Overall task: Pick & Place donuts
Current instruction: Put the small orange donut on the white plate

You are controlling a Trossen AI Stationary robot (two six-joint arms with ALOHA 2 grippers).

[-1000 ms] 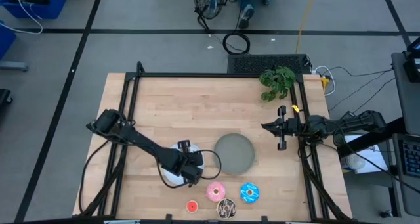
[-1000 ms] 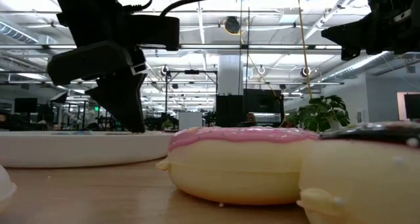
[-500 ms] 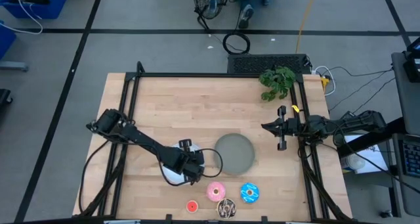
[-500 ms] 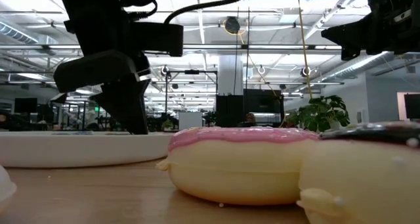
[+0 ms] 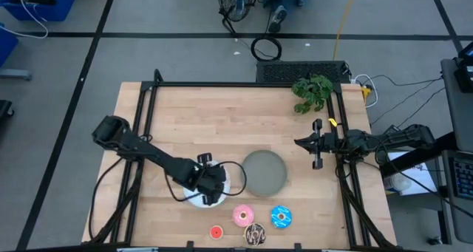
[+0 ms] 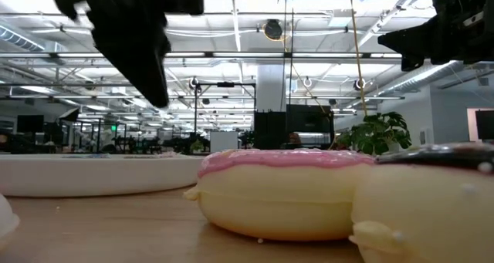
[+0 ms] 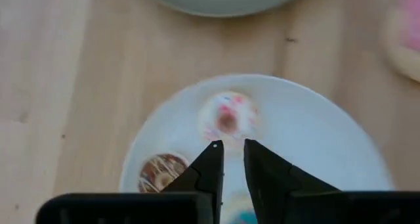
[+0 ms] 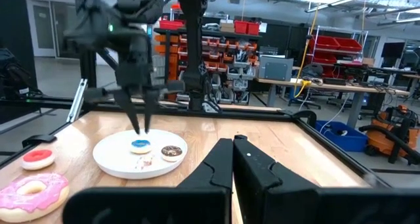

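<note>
My left gripper [image 7: 233, 152] hangs over the white plate [image 7: 341, 158], fingers pointing down with a narrow gap, holding nothing. Three tiny donuts lie on that plate: whitish-pink [image 7: 228, 119], brown [image 7: 162, 171] and blue [image 8: 140, 144]. Near the table's near edge lie the pink donut [image 5: 242, 216], the blue sprinkled donut [image 5: 281, 216], the dark chocolate donut [image 5: 256, 235] and the tiny red donut [image 5: 216, 232]. My right gripper [image 5: 299, 142] waits shut at the table's right side, off the table top.
A grey plate [image 5: 264, 171] sits just right of the white plate. A green plant [image 5: 313, 92] stands at the far right corner. A black frame runs along the table's edges. Bare wood lies across the far half of the table.
My left gripper has risen straight up from the white plate; in the low view its fingertips were close above the plate's rim and now stand well above it. The donuts on the plate and table have stayed where they were.
</note>
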